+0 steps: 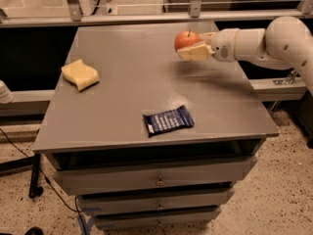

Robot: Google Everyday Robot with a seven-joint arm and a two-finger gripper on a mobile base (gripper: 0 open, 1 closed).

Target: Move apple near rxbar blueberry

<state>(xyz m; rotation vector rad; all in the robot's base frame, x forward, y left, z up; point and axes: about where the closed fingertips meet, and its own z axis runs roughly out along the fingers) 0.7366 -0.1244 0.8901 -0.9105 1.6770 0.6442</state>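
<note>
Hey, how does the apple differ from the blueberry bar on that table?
The apple is round and red; the rxbar blueberry is flat, rectangular and dark blue. The apple sits in the pincer at the far right of the table; the rxbar blueberry lies free near the front edge. Both are small food items.

Grey drawer cabinet [195,170], speckled floor [286,204], metal railing [142,18]

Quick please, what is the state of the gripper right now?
Gripper: closed, holding the apple, over the far right part of the table.
</note>
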